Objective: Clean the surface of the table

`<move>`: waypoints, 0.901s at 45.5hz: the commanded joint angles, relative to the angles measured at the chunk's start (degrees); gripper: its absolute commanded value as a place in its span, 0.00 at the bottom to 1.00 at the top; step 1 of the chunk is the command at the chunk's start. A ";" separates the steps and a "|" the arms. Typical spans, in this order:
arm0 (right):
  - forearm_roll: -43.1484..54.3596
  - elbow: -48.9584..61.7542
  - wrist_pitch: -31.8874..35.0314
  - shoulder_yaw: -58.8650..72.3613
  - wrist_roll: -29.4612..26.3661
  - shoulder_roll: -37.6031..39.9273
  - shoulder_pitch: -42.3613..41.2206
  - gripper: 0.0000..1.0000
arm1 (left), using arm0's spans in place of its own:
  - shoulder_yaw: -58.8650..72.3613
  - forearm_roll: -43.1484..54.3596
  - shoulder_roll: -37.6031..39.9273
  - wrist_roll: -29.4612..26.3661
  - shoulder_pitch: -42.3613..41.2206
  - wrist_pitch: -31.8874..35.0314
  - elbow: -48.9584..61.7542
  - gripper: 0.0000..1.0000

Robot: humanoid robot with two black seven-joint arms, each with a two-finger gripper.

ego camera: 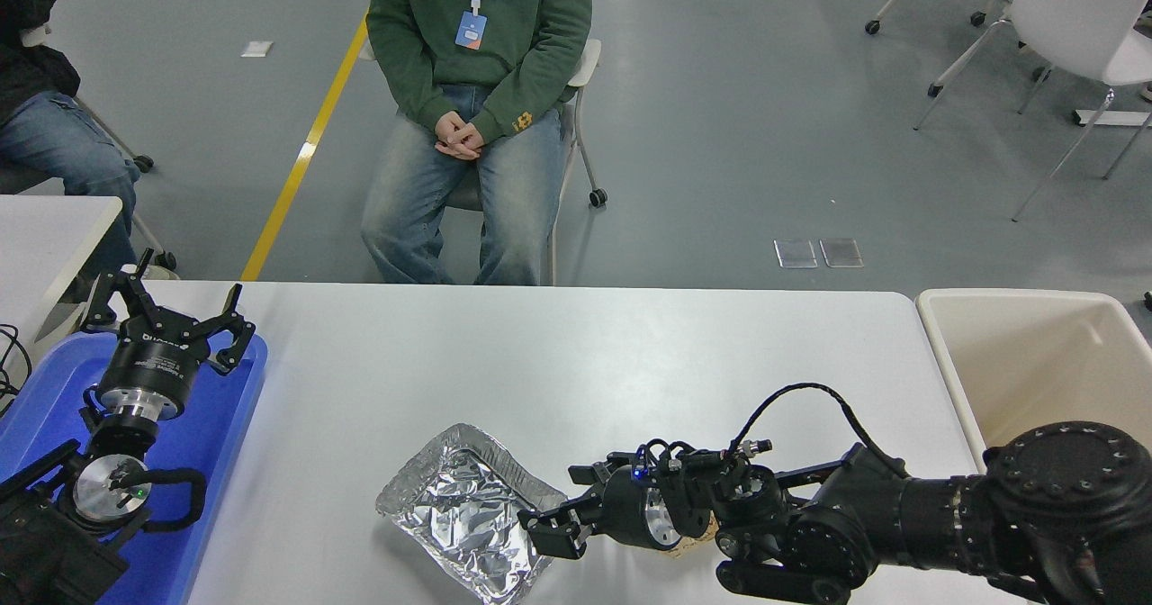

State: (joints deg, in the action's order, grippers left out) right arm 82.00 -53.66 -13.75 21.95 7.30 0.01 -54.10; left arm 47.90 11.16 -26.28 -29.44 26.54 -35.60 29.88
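Note:
The table surface [540, 353] is a wide white-grey top. A crumpled foil tray [463, 515] lies on it near the front edge. My right gripper [551, 535] reaches in from the right, low over the table, and sits at the tray's right rim. Whether it is clamped on that rim does not show. A scrap of crumpled brown paper [697, 544] peeks out from under my right wrist. My left gripper [174, 310] is parked open, pointing level and away from me, over the blue tray [220, 425] at the lower left.
A beige bin [1035, 362] stands off the table's right end. A person [468, 92] sits on a chair behind the far edge, hands folded. Another person [45, 128] and a smaller white table [45, 227] are at the far left.

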 commanded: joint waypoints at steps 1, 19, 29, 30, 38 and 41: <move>0.09 1.01 -0.14 1.51 0.35 -0.01 0.22 0.92 | 0.00 0.00 0.00 0.00 -0.08 0.00 0.00 1.00; 0.18 1.10 -0.14 4.15 0.52 -0.01 -0.30 0.42 | 0.00 0.00 0.00 0.00 0.01 0.00 0.00 1.00; 0.09 1.27 -0.05 4.24 0.52 -0.01 -0.74 0.25 | 0.00 0.00 0.00 0.00 0.01 0.00 0.00 1.00; 0.09 1.27 -0.05 4.24 0.53 -0.01 -0.74 0.21 | 0.00 0.00 0.00 0.00 0.01 0.00 0.00 1.00; -0.26 1.27 -0.14 4.24 0.53 -0.01 -0.83 0.00 | 0.00 0.00 0.00 0.00 0.01 0.00 0.00 1.00; -0.52 1.27 -0.05 4.15 0.61 -0.01 -1.36 0.00 | 0.00 0.00 0.00 0.00 0.01 0.00 0.00 1.00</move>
State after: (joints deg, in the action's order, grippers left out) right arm 81.95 -52.38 -13.88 26.07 7.81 0.01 -54.75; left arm 47.90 11.16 -26.28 -29.44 26.53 -35.62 29.88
